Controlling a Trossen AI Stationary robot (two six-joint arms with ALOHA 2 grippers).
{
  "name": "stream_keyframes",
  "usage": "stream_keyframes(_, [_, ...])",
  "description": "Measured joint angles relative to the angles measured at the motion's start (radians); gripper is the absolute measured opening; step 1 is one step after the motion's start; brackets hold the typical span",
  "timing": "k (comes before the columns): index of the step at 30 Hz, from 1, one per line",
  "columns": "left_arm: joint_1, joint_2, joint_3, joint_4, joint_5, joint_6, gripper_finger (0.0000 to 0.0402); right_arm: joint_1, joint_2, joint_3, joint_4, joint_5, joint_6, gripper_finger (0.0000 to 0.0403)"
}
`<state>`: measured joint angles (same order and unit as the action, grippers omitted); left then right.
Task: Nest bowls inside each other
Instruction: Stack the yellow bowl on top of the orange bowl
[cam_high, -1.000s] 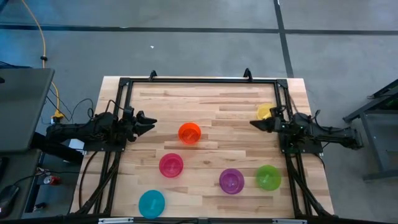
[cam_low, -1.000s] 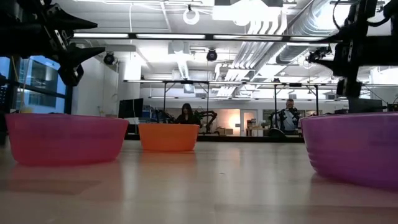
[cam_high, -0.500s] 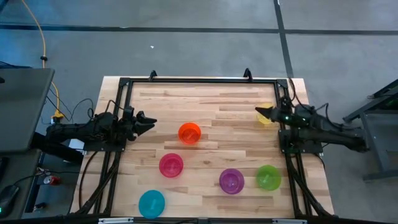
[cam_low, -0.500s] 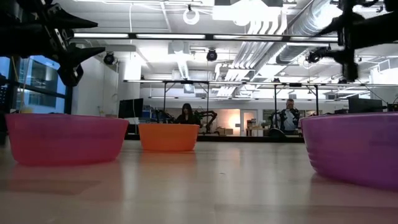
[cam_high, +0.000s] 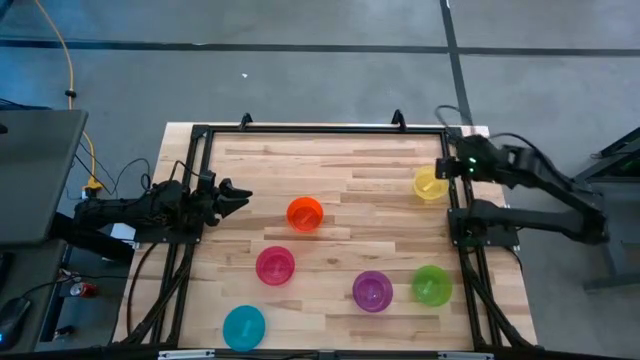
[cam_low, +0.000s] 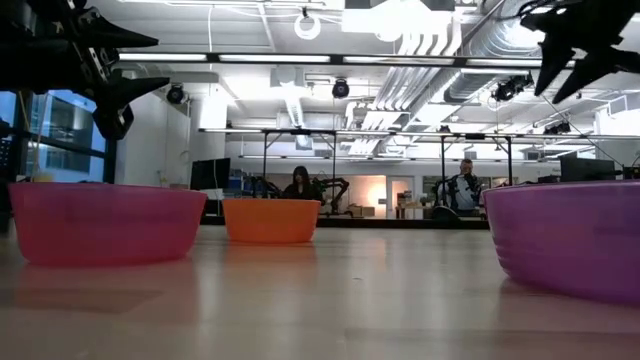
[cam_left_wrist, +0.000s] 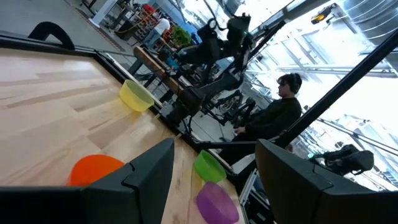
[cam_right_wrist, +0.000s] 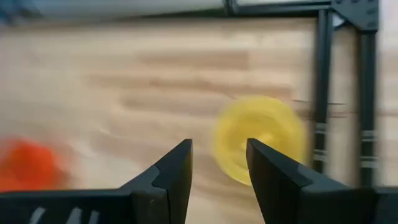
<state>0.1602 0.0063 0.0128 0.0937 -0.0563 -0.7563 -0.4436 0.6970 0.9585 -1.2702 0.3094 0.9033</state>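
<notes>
Six small bowls sit upright on their bases on the wooden table: orange, pink, purple, green, cyan-blue and yellow. My right gripper hangs open above the yellow bowl, well clear of it, pointing down. In the low view it is high up. My left gripper waits open near the table's left edge, left of the orange bowl, touching nothing.
A black metal frame runs along the table's far, left and right sides, close beside the yellow bowl. Bare wood lies between the bowls in the table's middle. People sit at desks in the room far behind the table.
My right gripper has risen and swung toward the table's far right corner, from beside the yellow bowl to above it, tipping its fingers downward. The left arm and all bowls have stayed put.
</notes>
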Motion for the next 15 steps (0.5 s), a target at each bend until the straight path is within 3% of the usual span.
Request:
stream_keyframes(8, [0.0,0.0,0.0,0.0,0.0,-0.001,0.0216,-0.157,0.304,0.176,-0.081,-0.17,-0.643,0.0144])
stream_keyframes(15, [0.0,0.0,0.0,0.0,0.04,-0.054,0.0216,-0.452,0.483,0.18,-0.207,-0.302,-0.884,0.0144])
